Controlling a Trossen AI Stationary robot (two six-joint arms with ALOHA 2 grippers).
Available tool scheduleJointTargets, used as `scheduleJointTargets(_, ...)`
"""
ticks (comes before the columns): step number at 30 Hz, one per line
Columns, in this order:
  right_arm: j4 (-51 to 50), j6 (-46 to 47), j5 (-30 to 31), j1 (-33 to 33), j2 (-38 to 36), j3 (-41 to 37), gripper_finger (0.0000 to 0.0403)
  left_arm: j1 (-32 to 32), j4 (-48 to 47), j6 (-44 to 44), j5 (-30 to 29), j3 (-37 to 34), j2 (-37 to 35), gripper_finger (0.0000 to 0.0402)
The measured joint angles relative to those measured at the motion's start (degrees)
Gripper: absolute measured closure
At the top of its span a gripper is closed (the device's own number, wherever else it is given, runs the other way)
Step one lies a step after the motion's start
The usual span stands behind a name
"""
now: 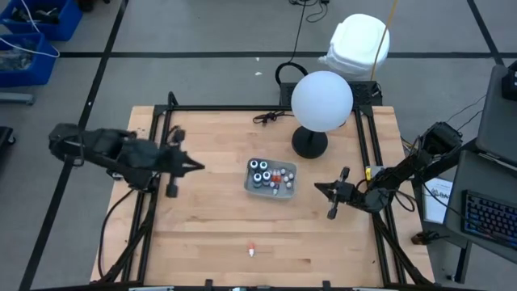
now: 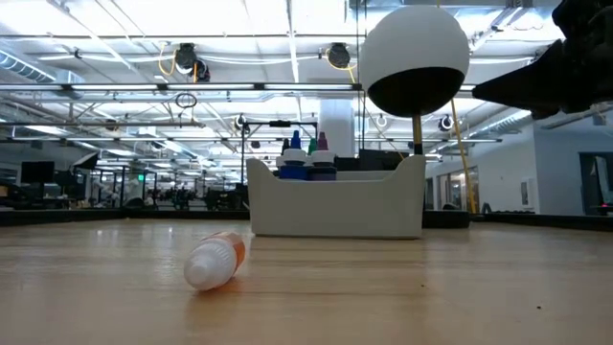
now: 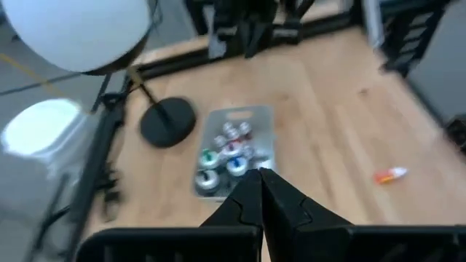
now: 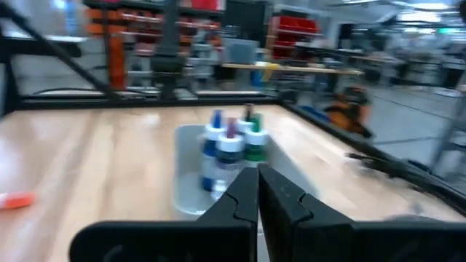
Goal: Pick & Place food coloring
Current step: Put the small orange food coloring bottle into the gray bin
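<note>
The food coloring sits mostly in a grey tray (image 1: 284,191) at the table's middle: dark round jars (image 1: 259,171) with pale tops and small white-capped dropper bottles (image 1: 280,178) stand upright in it. One reddish dropper bottle (image 1: 251,250) lies on its side on the wood near the front edge, also seen in the low view (image 2: 215,261). My left gripper (image 1: 198,167) hangs shut over the table, left of the tray, and holds nothing. My right gripper (image 1: 317,187) is shut, right of the tray, pointing at it.
A lamp with a white globe (image 1: 321,99) stands on a black round base (image 1: 309,144) just behind the tray. Black frame rails (image 1: 365,137) run along the table's left, right and far sides. Bare wood lies between the tray and the front edge.
</note>
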Motion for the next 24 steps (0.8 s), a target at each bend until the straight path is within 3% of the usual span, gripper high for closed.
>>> scheduleJointTargets(3,-0.2,-1.5,-6.4,-0.7,0.0,0.1,0.0403,-1.0,12.3,-1.6,-0.2,-16.1,-10.5,0.04)
scheduleJointTargets(9,-12.0,0.0,-9.9,-2.9,0.0,5.4,0.0403,-1.0,32.2,-2.2,-1.1,-39.7,-25.3,0.04)
scheduleJointTargets(17,-34.7,6.5,-18.6,-3.6,3.1,18.7,0.0403,-1.0,43.5,-4.3,-1.3,-55.6,-38.1,0.0401)
scheduleJointTargets(24,-51.7,8.1,-27.9,-3.6,15.3,38.1,0.0403,-0.8,50.5,-3.5,-3.3,-63.3,-42.4,0.04)
